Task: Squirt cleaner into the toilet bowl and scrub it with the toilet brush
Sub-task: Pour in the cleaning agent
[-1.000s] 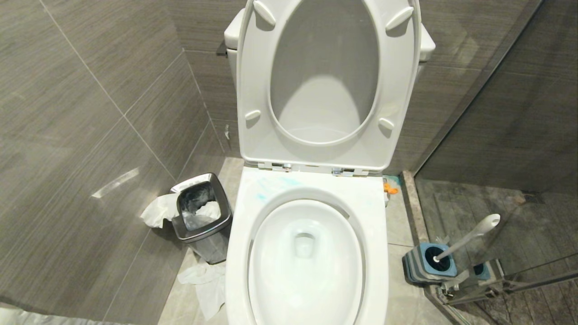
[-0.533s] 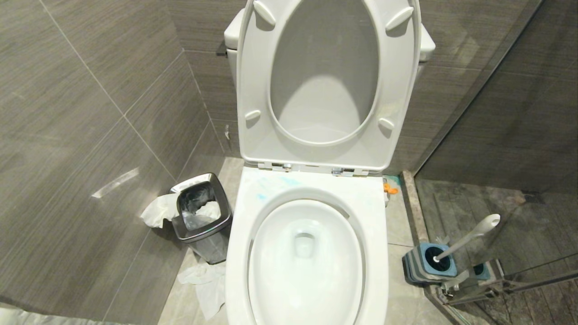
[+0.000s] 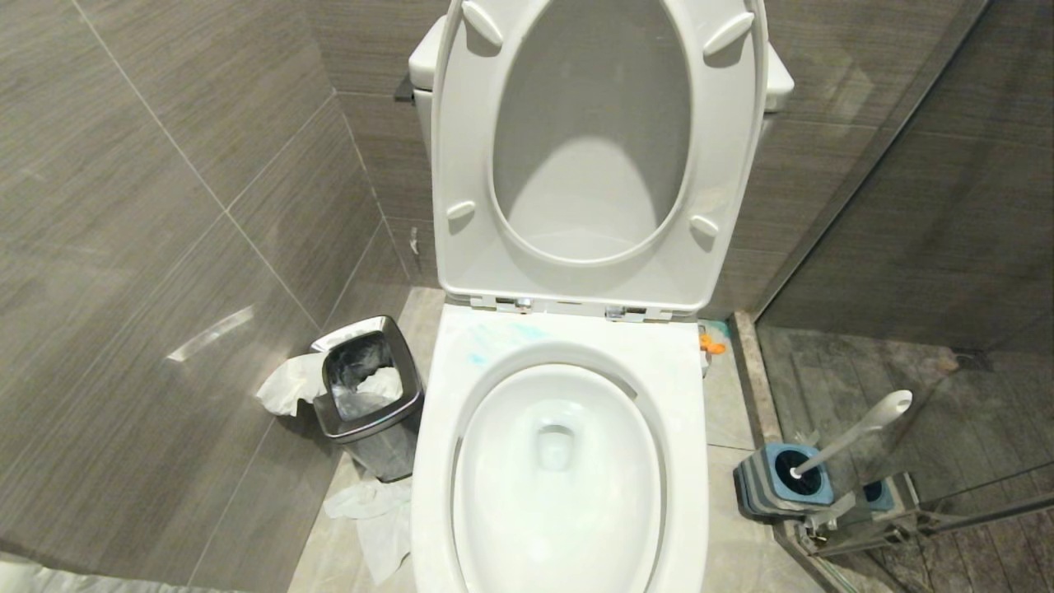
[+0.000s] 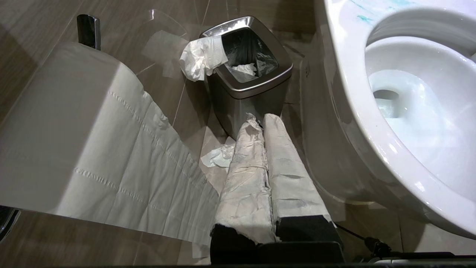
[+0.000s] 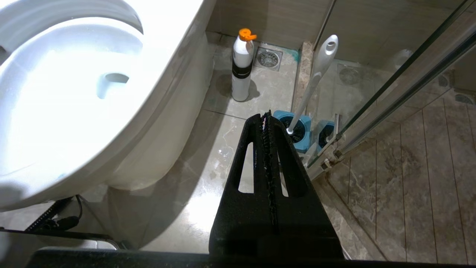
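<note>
two closed claws, nothing in hand yet

two claws sit low beside the toilet bowl (image 3: 560,486), both pressed shut and empty. the left claw (image 4: 260,121), its fingers wrapped in white paper, hangs on the bowl's left flank, pointing toward the steel waste bin (image 4: 247,70). the right claw (image 5: 267,117) hangs on the bowl's right flank, pointing toward the toilet brush (image 5: 314,78).

the brush stands in its blue holder cup (image 3: 795,478) on the floor to the right of the bowl, handle leaning away from the bowl toward the glass shower door (image 5: 401,85). a white cleaner bottle (image 5: 241,69) with an orange cap stands upright on the floor just beside the bowl's right side, farther back than the brush. pale turquoise smears of cleaner (image 3: 498,338) mark the rim at the bowl's back left, near the raised seat (image 3: 593,148).

the risks look plain enough. the right claw must open before reaching either item; driven in shut, it would likely knock the tall, narrow bottle over. the slim brush handle sits close to the glass door, so a wide approach could strike the pane. a lift off the handle's line could drag the light cup up with it.
</note>
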Controlling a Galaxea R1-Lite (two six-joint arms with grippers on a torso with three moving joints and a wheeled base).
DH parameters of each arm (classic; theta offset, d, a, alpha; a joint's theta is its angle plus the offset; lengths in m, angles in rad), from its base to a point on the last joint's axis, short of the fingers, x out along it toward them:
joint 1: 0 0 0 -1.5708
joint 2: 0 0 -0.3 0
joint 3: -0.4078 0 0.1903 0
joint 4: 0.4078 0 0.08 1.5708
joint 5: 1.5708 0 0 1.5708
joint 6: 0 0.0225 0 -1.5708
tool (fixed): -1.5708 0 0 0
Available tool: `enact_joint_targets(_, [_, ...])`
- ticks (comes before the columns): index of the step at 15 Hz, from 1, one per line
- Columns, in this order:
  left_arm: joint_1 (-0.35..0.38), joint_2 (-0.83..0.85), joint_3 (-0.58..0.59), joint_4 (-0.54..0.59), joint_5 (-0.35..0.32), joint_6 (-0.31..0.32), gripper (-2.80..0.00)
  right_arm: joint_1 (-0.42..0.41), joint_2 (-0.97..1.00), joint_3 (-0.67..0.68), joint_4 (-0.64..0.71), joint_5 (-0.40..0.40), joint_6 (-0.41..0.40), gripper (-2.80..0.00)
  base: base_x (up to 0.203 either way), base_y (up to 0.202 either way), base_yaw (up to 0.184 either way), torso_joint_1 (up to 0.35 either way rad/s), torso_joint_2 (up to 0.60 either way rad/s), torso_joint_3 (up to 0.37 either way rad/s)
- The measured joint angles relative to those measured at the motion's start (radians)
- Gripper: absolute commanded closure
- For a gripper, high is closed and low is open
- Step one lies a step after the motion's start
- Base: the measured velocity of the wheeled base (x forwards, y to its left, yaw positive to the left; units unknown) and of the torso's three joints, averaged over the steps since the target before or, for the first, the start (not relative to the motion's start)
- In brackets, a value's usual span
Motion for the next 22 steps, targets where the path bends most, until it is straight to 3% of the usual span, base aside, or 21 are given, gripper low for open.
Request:
enact_joint_targets(3, [0.0, 0.0, 0.0, -0.001, 0.0, 0.0, 0.0, 0.0, 0.013, -0.015, 0.047, 0.001, 0.002, 0.0, 0.0, 0.0, 0.0, 0.0, 0.0, 0.0])
enact_joint_targets(22, [0.0, 0.0, 0.0, 0.001, 0.0, 0.003, 0.0, 0.0, -0.001, -0.019, 0.045, 0.001, 0.004, 0.0, 0.0, 0.0, 0.0, 0.0, 0.0, -0.007])
